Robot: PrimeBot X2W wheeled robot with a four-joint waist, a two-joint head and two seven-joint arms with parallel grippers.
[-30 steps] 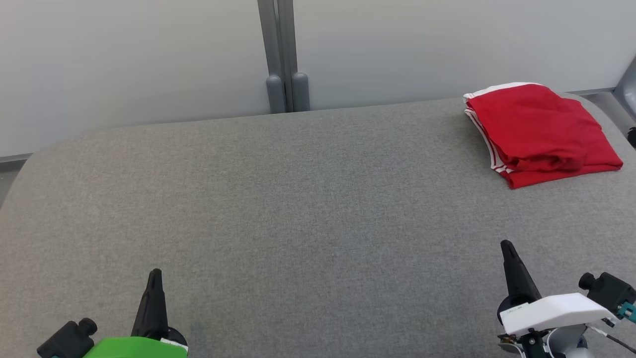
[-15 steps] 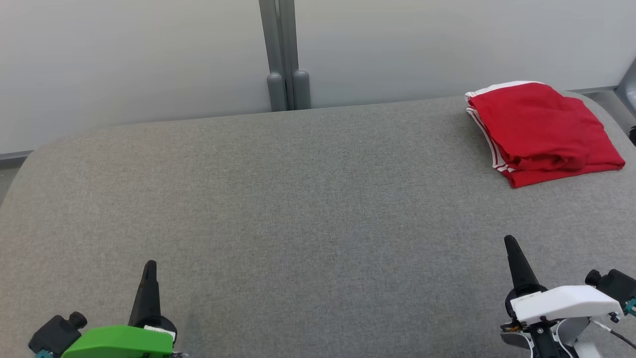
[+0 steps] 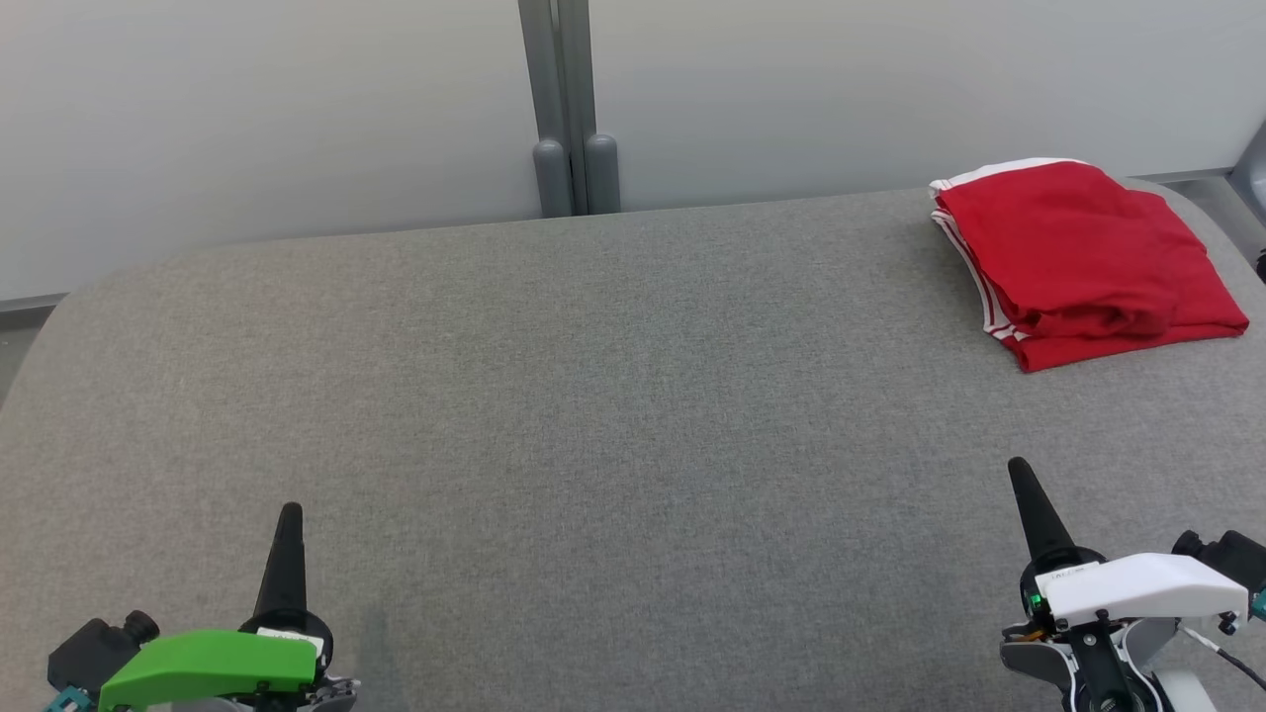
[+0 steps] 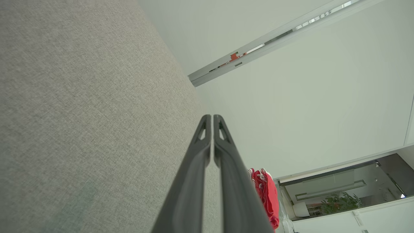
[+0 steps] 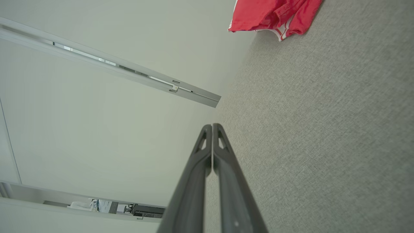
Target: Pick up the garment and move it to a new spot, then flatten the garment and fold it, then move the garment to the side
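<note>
Red cloth, soft and light by our judgement, the garment (image 3: pixel 1083 262) lies folded at the far right corner of the grey surface (image 3: pixel 593 415). We would pinch its layered striped edge. Our left gripper (image 3: pixel 288 529) and right gripper (image 3: pixel 1025 485) are closed, empty, near the front edge.

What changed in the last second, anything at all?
Barely anything. The left claw drifted slightly outward to its left, the right claw slightly to its right; the camera shifted a little too. Nothing was grabbed or released: both claws stayed shut and empty. The folded red garment stayed at the far right corner of the grey table.
</note>
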